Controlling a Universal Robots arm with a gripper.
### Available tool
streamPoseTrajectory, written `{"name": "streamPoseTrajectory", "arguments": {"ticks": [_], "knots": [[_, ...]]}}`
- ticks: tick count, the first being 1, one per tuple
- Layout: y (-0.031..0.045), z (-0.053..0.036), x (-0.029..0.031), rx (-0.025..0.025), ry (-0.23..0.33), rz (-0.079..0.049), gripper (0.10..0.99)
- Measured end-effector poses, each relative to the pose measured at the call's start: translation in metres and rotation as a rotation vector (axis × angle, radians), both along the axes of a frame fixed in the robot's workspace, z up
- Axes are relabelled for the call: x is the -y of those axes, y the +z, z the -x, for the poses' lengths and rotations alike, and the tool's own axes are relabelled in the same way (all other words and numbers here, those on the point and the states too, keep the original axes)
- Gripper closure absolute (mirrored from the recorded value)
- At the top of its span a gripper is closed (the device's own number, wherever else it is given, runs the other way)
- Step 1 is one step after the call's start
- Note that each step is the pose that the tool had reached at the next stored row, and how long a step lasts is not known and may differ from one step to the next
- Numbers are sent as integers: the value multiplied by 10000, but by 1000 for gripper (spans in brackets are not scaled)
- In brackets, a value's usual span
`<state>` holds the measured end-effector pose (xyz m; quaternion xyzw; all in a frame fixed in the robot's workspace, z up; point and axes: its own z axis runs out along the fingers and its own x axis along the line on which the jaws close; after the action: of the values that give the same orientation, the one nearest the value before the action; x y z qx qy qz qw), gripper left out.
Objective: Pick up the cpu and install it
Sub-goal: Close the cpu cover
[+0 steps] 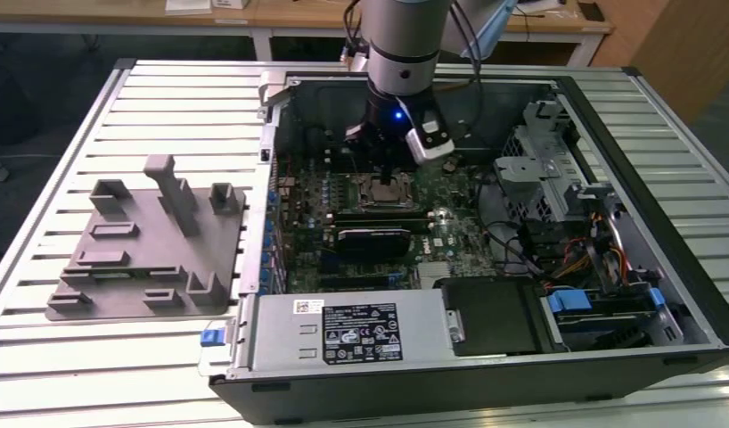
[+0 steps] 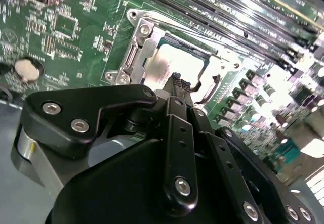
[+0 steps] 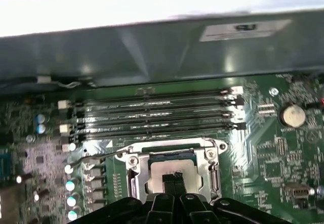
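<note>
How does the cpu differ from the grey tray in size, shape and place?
Size: the cpu is small; the tray is far larger. Shape: the cpu is flat; the tray bears upright blocks. Place: the cpu lies in the socket inside the case; the tray lies on the table, outside it. Both are greyish and lie flat.

Table: white slatted table under everything.
Tray: grey tray with upright blocks, at the exterior view's left, just beside the case.
Case: open computer case lying flat.
Board: green motherboard; four parallel memory slots; round coin battery.
Power supply: silver power supply inside the case.
</note>
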<state>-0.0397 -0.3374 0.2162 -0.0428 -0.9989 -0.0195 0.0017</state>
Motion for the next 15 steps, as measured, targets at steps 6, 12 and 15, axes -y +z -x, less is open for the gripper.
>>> {"name": "streamPoseTrajectory", "arguments": {"ticks": [6, 12, 15], "knots": [[-1, 1, 0, 0, 1091, 0, 980], [-3, 1, 0, 1, 2086, 2, 980], [-3, 1, 0, 0, 2106, 2, 980]]}}
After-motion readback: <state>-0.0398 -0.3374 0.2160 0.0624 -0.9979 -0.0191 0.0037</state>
